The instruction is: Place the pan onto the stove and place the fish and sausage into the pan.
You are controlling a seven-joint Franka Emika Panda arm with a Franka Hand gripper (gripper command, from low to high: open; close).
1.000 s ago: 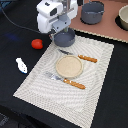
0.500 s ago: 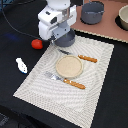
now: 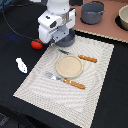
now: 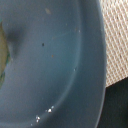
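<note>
In the exterior view, the fish (image 3: 21, 65) is lying flat on the dark table (image 3: 15, 45) toward the exterior view's left, just off the edge of the striped placemat (image 3: 95, 65). The sausage (image 3: 36, 44) is resting on the table beyond the fish, near the placemat's far corner and just beside the arm's white housing.

The gripper (image 3: 61, 39) is hanging directly over the pan (image 3: 68, 40), which is sitting on the far corner of the placemat. The white housing is covering most of the pan, so only part of its grey-blue wall is showing beneath. The fingers are hidden by the housing, and whether they are spread or closed cannot be told. The knife's thin blade (image 3: 64, 51) is lying on the placemat just in front of the pan.

At the placemat's centre, a round tan plate (image 3: 68, 66) is lying between a knife (image 3: 87, 58) on its far side and a fork (image 3: 66, 81) on its near side, both with orange handles.

Toward the exterior view's right, the stove (image 3: 102, 27) is lying along the far edge, apart from the pan. A larger grey pot (image 3: 92, 12) is standing on it, and a pale bowl (image 3: 123, 17) is sitting at its right end.

In the wrist view, the pan's blue interior (image 4: 50, 65) is filling almost the whole frame, with a strip of placemat (image 4: 117, 45) showing past its rim.
</note>
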